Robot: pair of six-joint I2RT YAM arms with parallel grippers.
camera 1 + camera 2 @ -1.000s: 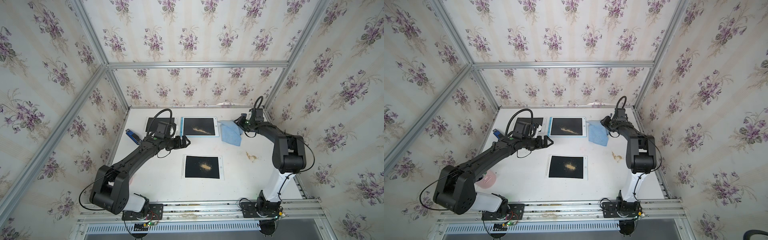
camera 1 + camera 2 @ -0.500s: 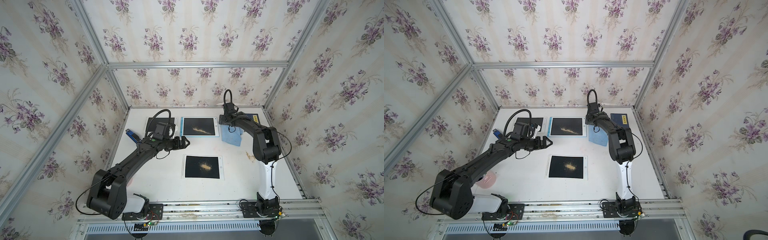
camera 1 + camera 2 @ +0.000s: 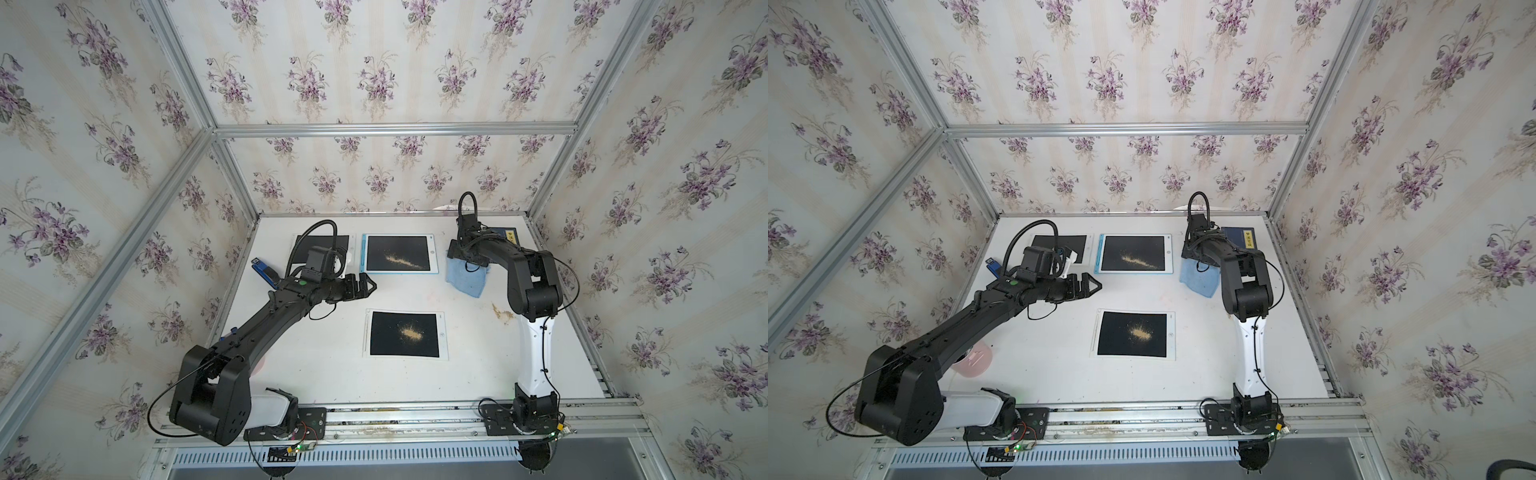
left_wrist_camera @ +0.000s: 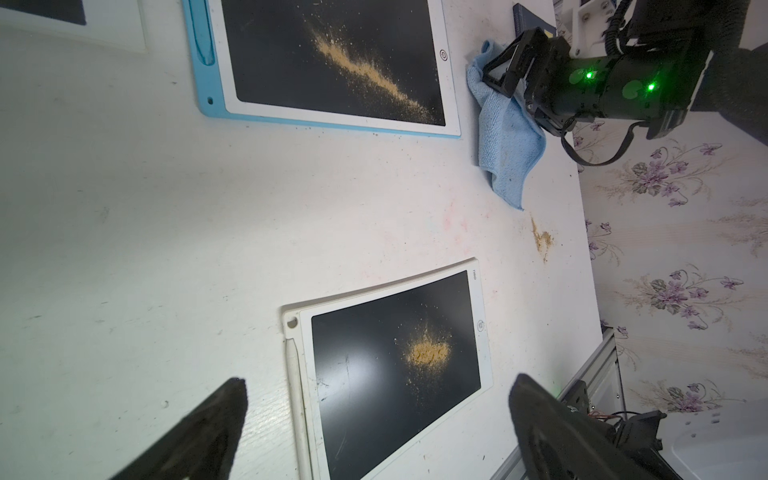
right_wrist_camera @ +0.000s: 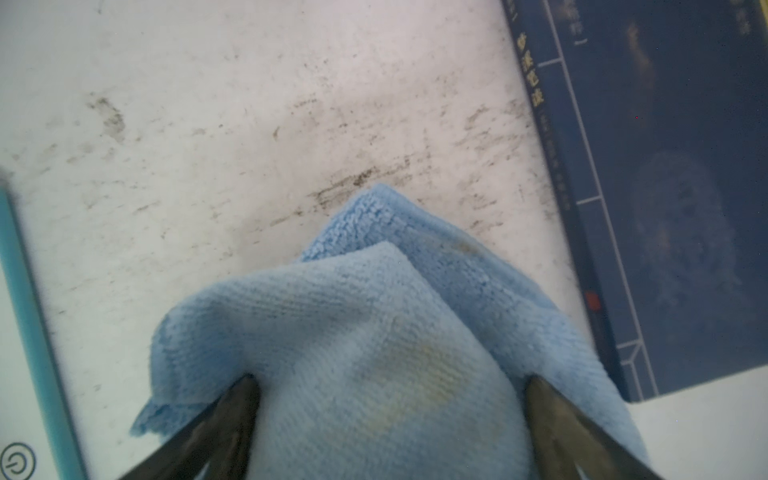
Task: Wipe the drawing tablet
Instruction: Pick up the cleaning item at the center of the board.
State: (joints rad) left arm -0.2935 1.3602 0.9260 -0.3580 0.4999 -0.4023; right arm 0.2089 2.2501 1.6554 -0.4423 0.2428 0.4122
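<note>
While the right gripper (image 5: pixel 390 380) straddles the crumpled light-blue microfibre cloth (image 5: pixel 332 299), jaws wide and unclamped, step is pickup; next: pinch it; left gripper (image 3: pixel 369 286) idles, jaws apart.

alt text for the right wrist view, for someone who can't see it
The right gripper stands open astride a bunched blue cloth on a scuffed white table. A dark blue book lies beside the cloth, and the edge of a blue-framed tablet shows on the opposite side.
</note>
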